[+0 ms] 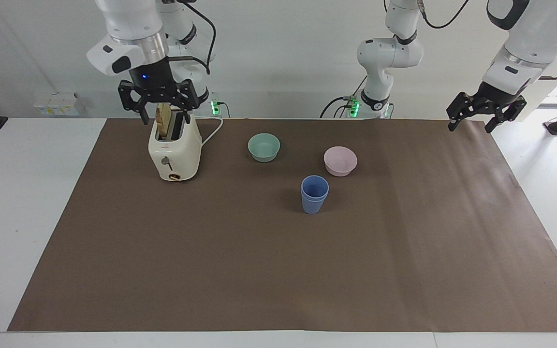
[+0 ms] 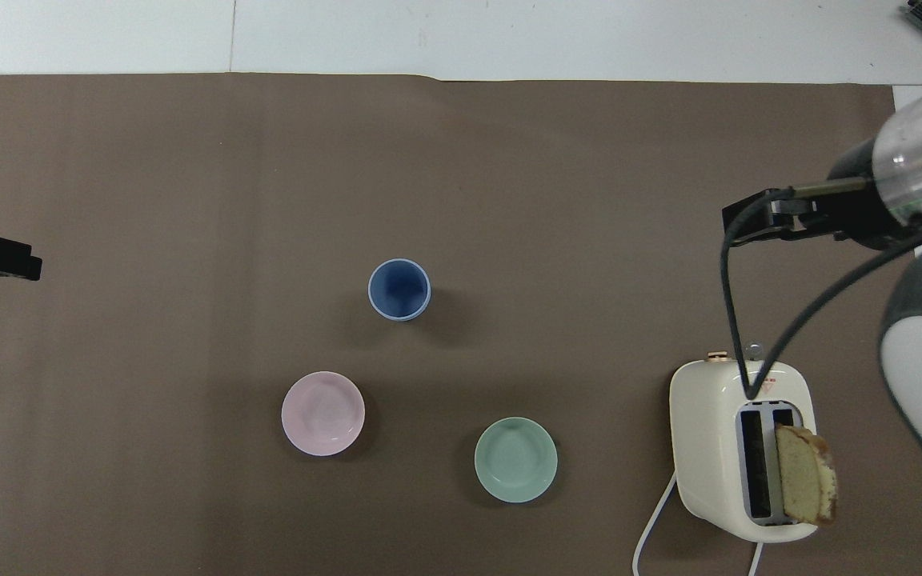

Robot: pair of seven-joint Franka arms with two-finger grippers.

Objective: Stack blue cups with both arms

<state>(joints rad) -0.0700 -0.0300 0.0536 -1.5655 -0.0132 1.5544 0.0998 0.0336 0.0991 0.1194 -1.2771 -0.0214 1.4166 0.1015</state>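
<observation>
The brown mat (image 1: pixel 278 270) covers most of the table (image 1: pixel 27 203). The right claw (image 1: pixel 157 99) hangs spread wide and empty high over the mat beyond the toaster (image 1: pixel 174 150), much higher than the bread slice (image 1: pixel 164 121) standing in a slot. The left claw (image 1: pixel 485 112) waits raised over the mat's side at the left arm's end, fingers spread, holding nothing. Well away from both claws, between them, the blue cups (image 1: pixel 314 194) stand nested upright on the mat, the pink bowl (image 1: pixel 340 161) and green bowl (image 1: pixel 264 147) near them.
</observation>
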